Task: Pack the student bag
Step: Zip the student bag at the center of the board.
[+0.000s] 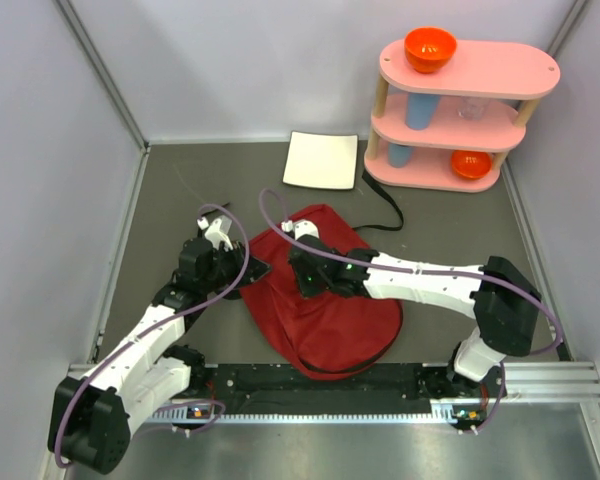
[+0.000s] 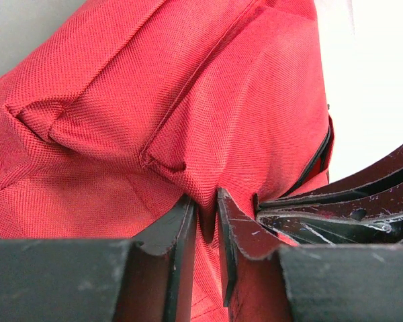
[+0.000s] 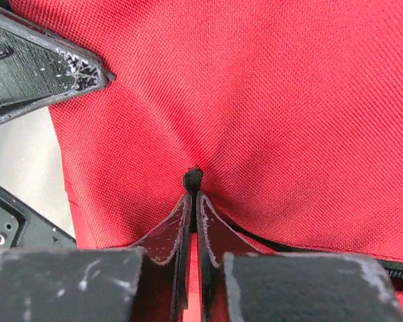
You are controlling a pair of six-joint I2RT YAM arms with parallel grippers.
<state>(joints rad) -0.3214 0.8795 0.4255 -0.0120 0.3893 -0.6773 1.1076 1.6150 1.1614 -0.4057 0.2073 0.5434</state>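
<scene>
While the large dark red soft fabric backpack [image 1: 330,310] lies flat on the grey table [image 1: 180,200], the left gripper [image 2: 207,215] pinches a fold of its cloth and the right gripper [image 3: 193,201] is clamped on a small black tab [image 3: 193,178]; farther back lies a white square pad [image 1: 321,160].

The grey table [image 1: 180,190] carries the student bag [image 1: 330,320], a white square sheet [image 1: 321,160] and a pink 3-tier shelf [image 1: 500,68].

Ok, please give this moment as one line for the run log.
left gripper: shut on fold of dark red soft fabric backpack | right gripper: shut on small black tab by black zipper
</scene>
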